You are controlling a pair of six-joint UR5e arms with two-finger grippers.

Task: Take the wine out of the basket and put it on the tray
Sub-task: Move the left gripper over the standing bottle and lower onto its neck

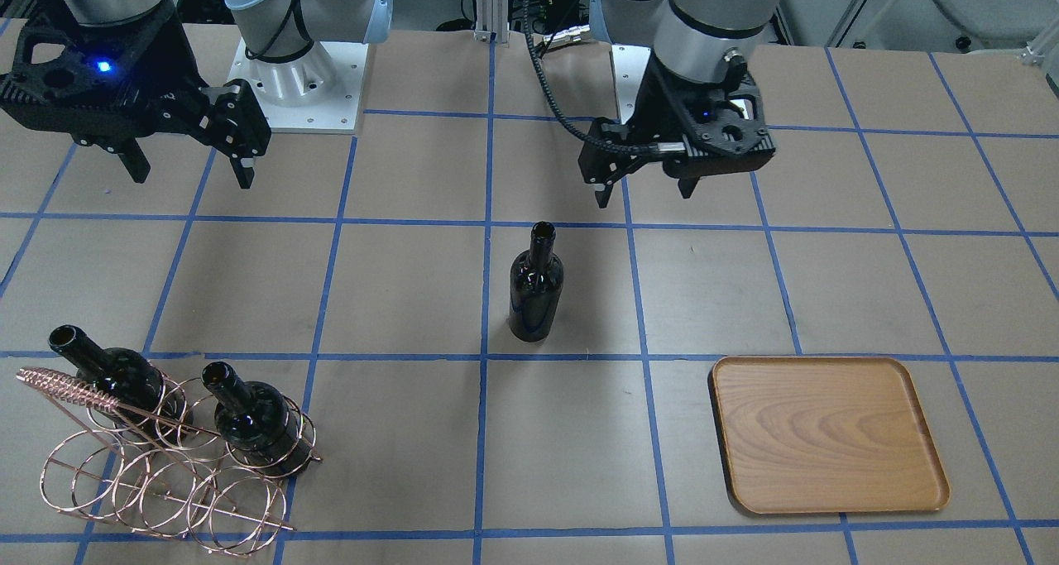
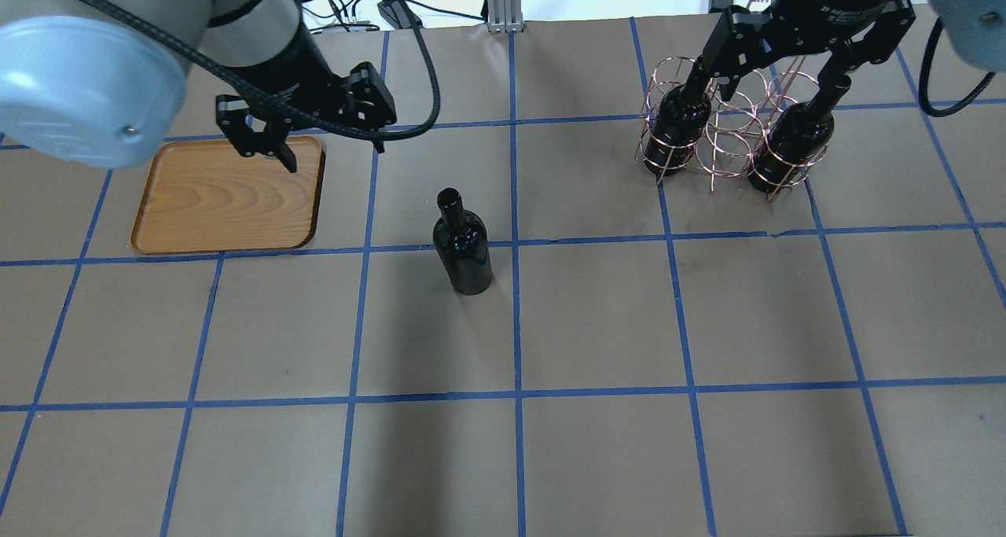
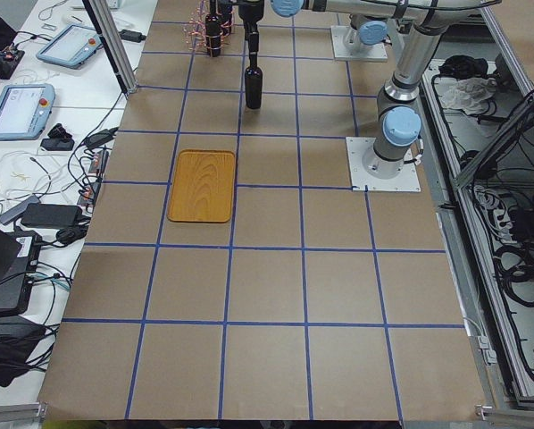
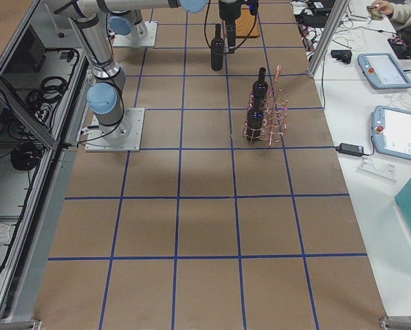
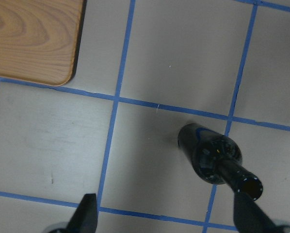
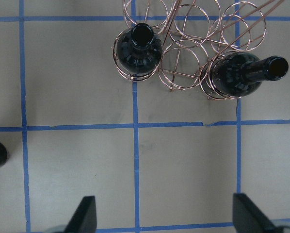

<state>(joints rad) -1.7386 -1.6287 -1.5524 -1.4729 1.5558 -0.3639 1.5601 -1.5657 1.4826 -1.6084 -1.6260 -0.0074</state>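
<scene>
Table (image 2: 597, 325): brown paper surface gridded with blue tape; in the front-facing view, bare squares run across the middle of the frame between the items. Tray (image 1: 827, 437): lower right of that view, flat light wood with visible grain, rounded corners and a dark rim, nothing on it, bare paper on all sides. Basket (image 1: 157, 499): lower left, copper wire loops with a twisted handle; two bottles (image 1: 252, 420) lean in its upper loops, necks pointing up-left. Right gripper (image 1: 190, 176): upper left, above the basket, fingers spread wide, holding nothing. Left gripper (image 1: 643, 193): upper right of centre, fingers likewise spread and empty, clear of all items. Wine (image 1: 535, 288): centre of frame, upright on bare paper, outside both basket and tray; glossy near-black glass, no label, short open neck. Its base stands close to a tape crossing. It is well apart from the tray's left edge and from the basket, with open table all round it.
</scene>
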